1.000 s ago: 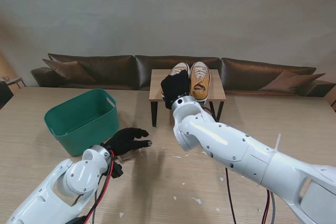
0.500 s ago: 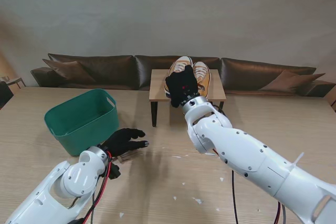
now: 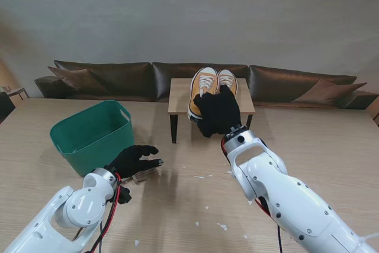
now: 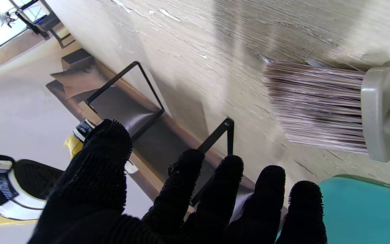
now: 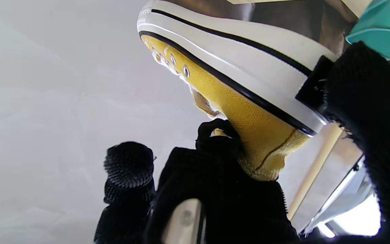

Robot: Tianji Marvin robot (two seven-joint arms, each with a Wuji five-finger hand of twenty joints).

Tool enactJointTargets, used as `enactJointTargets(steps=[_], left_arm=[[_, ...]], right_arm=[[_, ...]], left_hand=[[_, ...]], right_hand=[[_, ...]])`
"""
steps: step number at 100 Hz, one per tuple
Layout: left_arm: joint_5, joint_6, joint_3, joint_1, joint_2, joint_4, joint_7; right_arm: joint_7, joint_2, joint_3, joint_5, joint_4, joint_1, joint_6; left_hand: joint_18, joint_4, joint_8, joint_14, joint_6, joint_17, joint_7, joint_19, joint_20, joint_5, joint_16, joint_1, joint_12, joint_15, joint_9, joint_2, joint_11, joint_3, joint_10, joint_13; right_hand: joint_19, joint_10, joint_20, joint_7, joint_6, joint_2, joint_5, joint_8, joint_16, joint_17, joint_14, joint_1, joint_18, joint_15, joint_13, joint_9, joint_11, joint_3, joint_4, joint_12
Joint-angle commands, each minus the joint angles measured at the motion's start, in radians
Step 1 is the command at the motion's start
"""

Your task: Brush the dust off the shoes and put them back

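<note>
Nearest, the left hand (image 3: 135, 159) hovers with fingers spread and empty over the brush (image 3: 145, 175) lying on the table (image 3: 331, 146), beside the green basket (image 3: 95, 134). Farther out, the right hand (image 3: 218, 112) grips the heel of one yellow shoe (image 3: 202, 90), lifted at the small side table (image 3: 177, 96); the other shoe (image 3: 227, 79) sits just beside it.

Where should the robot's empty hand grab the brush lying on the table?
Probably by the grey handle, not the bristles, which are soft and would bend. The brush lies flat on the table just under the left hand, whose fingers are spread open, so coming straight down from above looks easiest.
</note>
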Motion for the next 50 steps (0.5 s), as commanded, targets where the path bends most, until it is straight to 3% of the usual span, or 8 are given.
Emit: enactJointTargets(steps=[1,50], left_arm=[[0.004,-0.004,-0.006,0.01,-0.002,-0.012,-0.013],[0.025,-0.009,-0.031,0.041,-0.004,-0.029,0.01]], right_arm=[[-0.006,0.006,0.006,0.006,-0.038,-0.04,-0.014],[-0.152,-0.005,0.193,0.152,-0.165,-0.345,-0.226]], left_hand=[[0.008,0.036,0.007,0.015,0.004,0.002,0.002,-0.004,0.013,0.017,0.01,0.028,0.004,0.0,0.005,0.035,-0.001,-0.025,0.012,0.016],[0.009,0.037,0.008,0.015,0.006,0.003,0.003,-0.004,0.013,0.02,0.011,0.03,0.004,0.001,0.006,0.036,-0.001,-0.027,0.013,0.016]], right_hand=[[0.033,-0.083,0.022,0.406,0.037,0.166,0.134,0.097,0.003,0.463,-0.041,0.109,-0.019,0.02,-0.019,0.024,0.07,0.102,0.083,0.035],[0.025,-0.079,0.038,0.405,0.037,0.162,0.134,0.096,0.007,0.462,-0.029,0.109,-0.008,0.02,-0.019,0.029,0.064,0.105,0.08,0.033]])
